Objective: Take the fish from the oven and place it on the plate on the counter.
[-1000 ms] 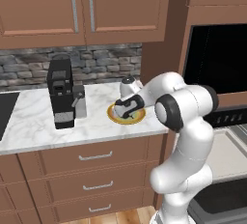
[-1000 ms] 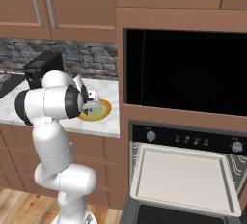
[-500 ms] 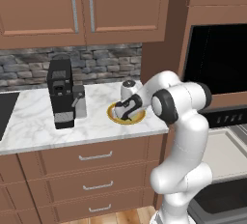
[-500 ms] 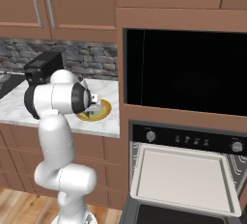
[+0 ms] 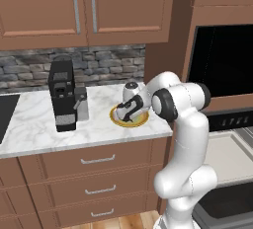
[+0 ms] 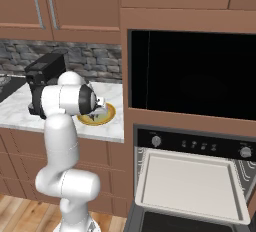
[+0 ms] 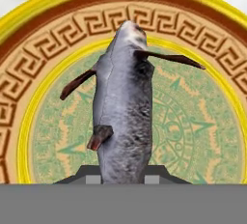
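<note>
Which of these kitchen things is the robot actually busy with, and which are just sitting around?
In use:
- fish, held in the gripper
- plate beneath it
- counter

Just there:
- oven, tray pulled out
- coffee machine
- cupboards
- drawers

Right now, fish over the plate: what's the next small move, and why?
Probably lower a touch, then open the claw. In the hand view the fish is clamped between the fingertips, directly over the green centre of the plate. The left base view shows the claw down at the plate on the counter, so a release should land it well inside the rim. How high it hangs I can't tell.
</note>
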